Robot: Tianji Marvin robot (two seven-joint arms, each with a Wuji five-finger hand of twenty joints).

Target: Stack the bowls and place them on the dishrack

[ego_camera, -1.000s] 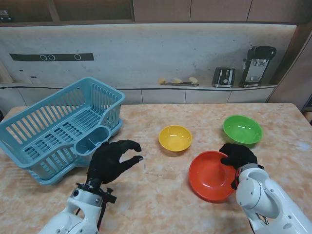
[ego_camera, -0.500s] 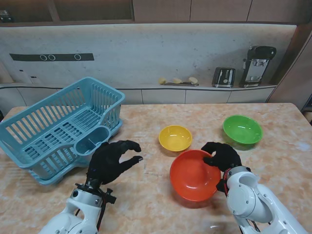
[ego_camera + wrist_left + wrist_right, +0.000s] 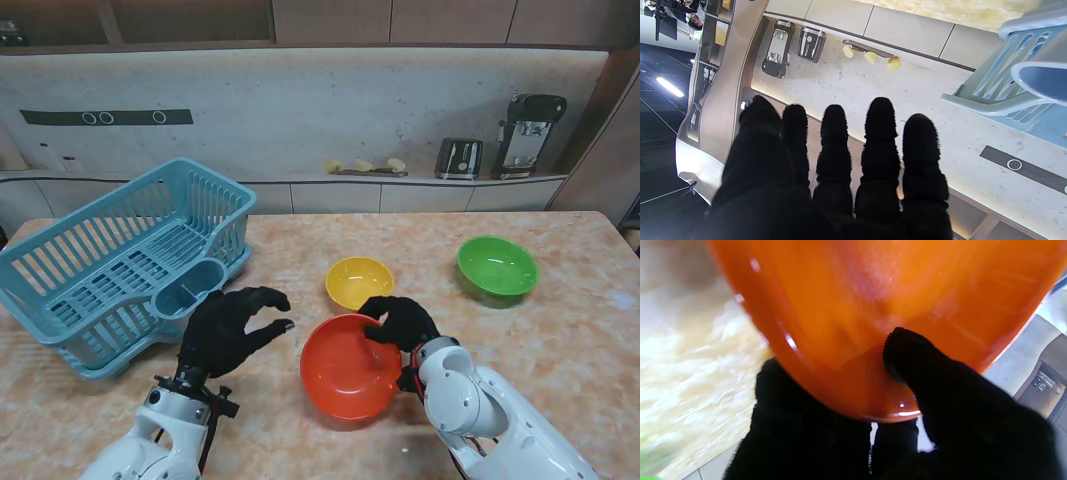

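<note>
Our right hand (image 3: 398, 322) pinches the glossy red-orange plastic bowl (image 3: 345, 372) at its rim, nearer to us than the small yellow bowl (image 3: 359, 281). Our left hand (image 3: 228, 327) hovers empty, fingers loosely curled apart, beside the light-blue plastic dishrack (image 3: 110, 262).

Stand camera looking down from above the shoulders at the whole tabletop (image 3: 300, 235), left wrist camera peering along its fingers (image 3: 880, 133) toward the back wall, right wrist camera pressing close on the red bowl (image 3: 873, 306), also sitting lower centre in the stand view.
</note>
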